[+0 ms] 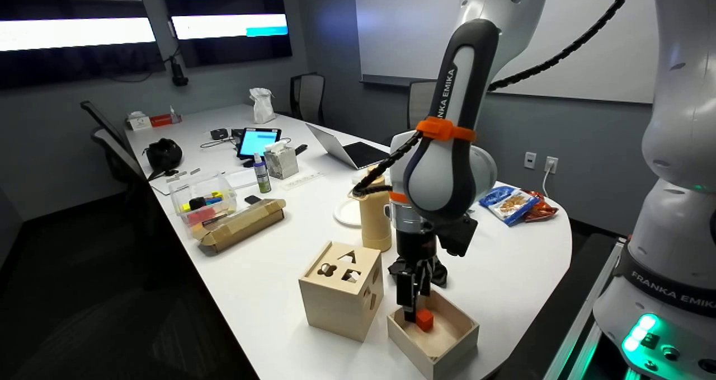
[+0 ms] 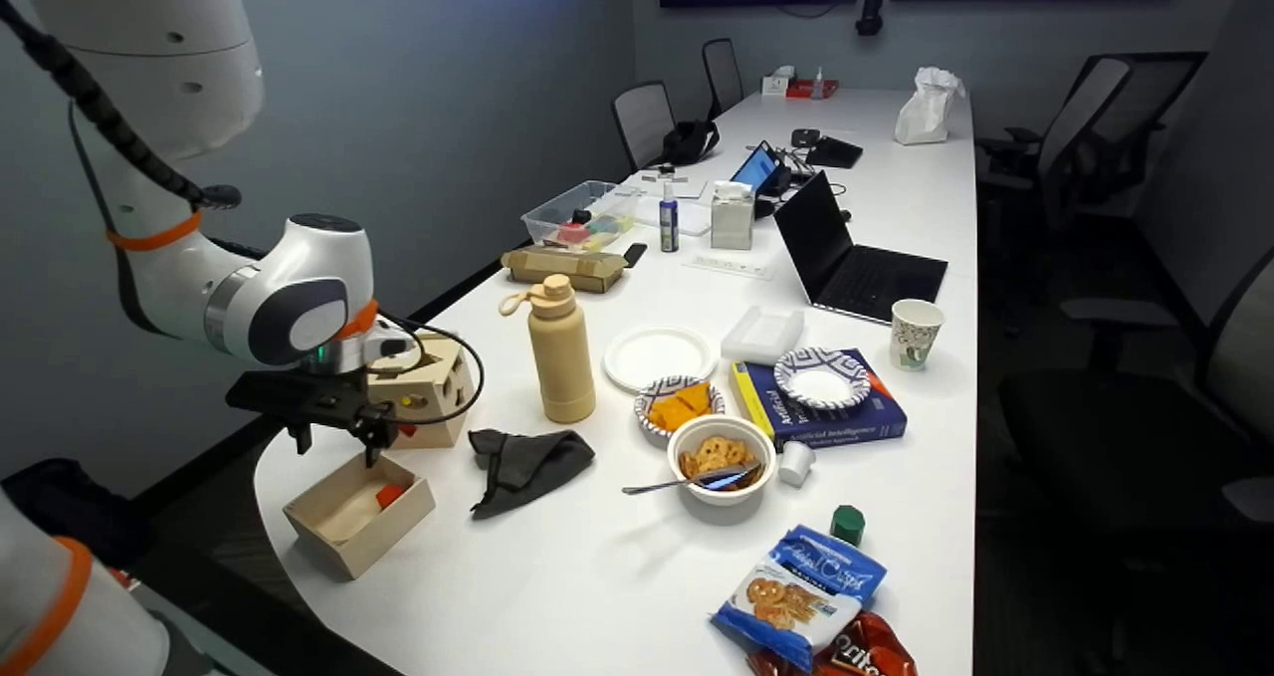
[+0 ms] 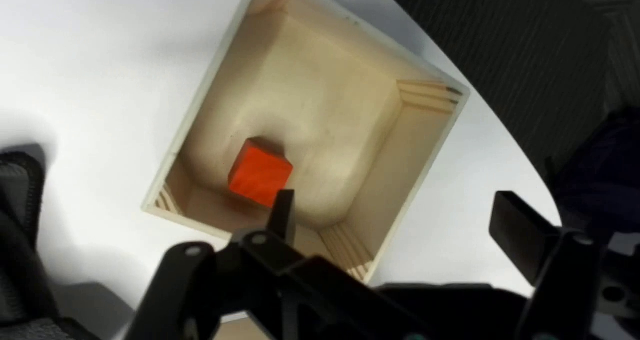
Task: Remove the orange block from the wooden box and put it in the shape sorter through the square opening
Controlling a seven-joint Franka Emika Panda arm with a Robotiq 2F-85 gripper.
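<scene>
In an exterior view, the robot's base (image 1: 665, 293) says "FRANKA EMIK" and gets cut off. The arm (image 1: 461, 86) says "EMIKA" after some part-hidden letters. In an exterior view, the blue book (image 2: 851, 424) says "Artificial Intelligence" and "Modern Approach". The blue bag (image 2: 799, 596) says "Crisps". The red bag (image 2: 864, 651) shows "orito". Words on the wall screen (image 1: 227, 30) are too tiny.

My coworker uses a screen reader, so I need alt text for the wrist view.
An orange block sits in an open wooden box on a white table, seen from above. The claw, open and empty, spans the bottom, hiding part of the box; dark cloth shows at the left.
</scene>
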